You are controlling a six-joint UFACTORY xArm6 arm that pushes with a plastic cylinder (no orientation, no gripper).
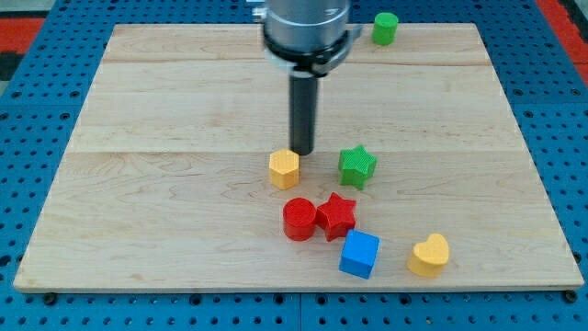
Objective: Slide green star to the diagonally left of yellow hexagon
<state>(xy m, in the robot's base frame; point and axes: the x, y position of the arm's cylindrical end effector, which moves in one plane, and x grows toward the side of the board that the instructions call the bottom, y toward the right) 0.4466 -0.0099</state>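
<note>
The green star (356, 166) lies on the wooden board right of centre. The yellow hexagon (284, 169) lies to its left, about level with it. My tip (302, 151) stands just above and right of the yellow hexagon, close to its upper right edge, and well left of the green star, apart from it.
A red cylinder (299, 220) and a red star (336, 215) touch each other below the hexagon. A blue cube (359, 254) and a yellow heart (429, 256) lie near the board's bottom edge. A green cylinder (385, 28) stands at the top edge.
</note>
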